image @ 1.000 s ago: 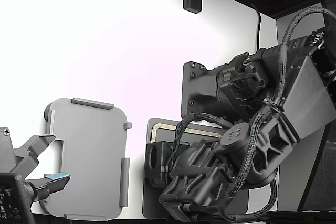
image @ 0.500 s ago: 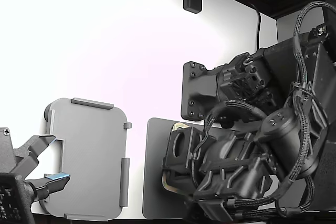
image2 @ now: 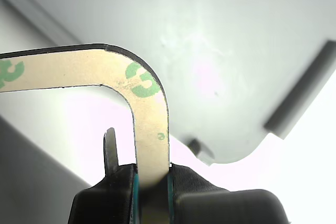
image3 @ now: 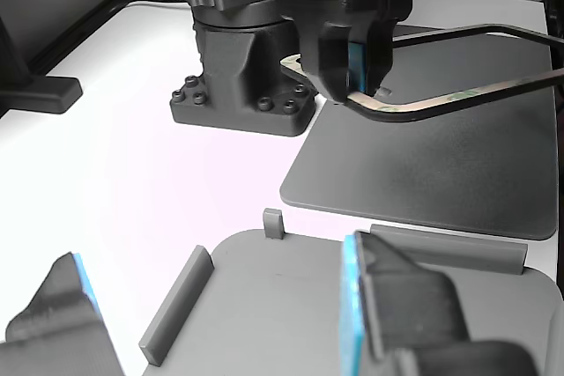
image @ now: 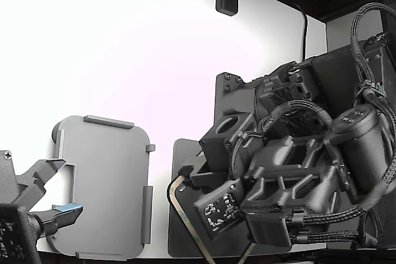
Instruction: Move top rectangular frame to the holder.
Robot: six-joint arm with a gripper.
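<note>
The arm (image: 309,171) was built of matte black, blocky housings with angular ribs and open cut-outs. Braided black cables (image: 371,91) looped over it well behind the gripper and ran down along a rounded cylindrical motor body (image: 362,134). A square black plate with a white dot pattern (image: 218,209) sat on the wrist just behind the gripper. The black two-finger gripper (image2: 153,179) had dark rubbery fingers (image2: 205,187) with teal-blue inner pads. The arm's black base block (image3: 242,77) carried round bolt heads along its foot. A second gripper (image: 43,199), grey-black with a blue pad and a cross-head screw, showed well apart.
</note>
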